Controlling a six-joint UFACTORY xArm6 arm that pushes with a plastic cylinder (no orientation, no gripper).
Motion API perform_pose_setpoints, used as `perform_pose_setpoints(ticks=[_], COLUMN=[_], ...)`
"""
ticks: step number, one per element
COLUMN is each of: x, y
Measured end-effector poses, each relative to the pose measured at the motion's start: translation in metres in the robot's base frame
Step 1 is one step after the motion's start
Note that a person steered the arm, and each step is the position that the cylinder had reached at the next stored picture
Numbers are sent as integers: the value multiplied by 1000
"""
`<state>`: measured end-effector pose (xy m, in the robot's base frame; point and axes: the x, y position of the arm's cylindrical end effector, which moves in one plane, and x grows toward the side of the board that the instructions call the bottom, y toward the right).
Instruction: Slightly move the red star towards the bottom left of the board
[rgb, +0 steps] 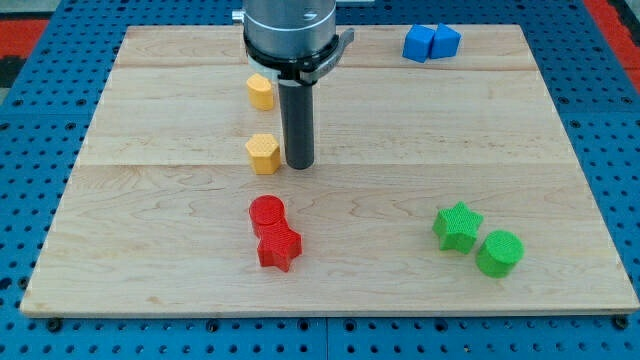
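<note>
The red star (279, 247) lies on the wooden board (150, 200) below the middle, a little to the view's left. A red cylinder (267, 213) touches it from above. My tip (298, 163) rests on the board above both red blocks, well apart from the star. It stands just to the right of a yellow block (263, 153), close beside it. The dark rod hangs from the arm at the view's top.
A second yellow block (260, 90) sits higher up, left of the rod. Two blue blocks (431, 43) lie at the top right. A green star (458, 226) and a green cylinder (499, 253) sit together at the bottom right.
</note>
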<state>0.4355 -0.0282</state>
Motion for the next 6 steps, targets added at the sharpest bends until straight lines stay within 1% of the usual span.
perform_pose_setpoints(ticks=[1, 2, 3, 5, 6], x=[-2, 63, 112, 111, 111], y=[-14, 18, 15, -3, -35])
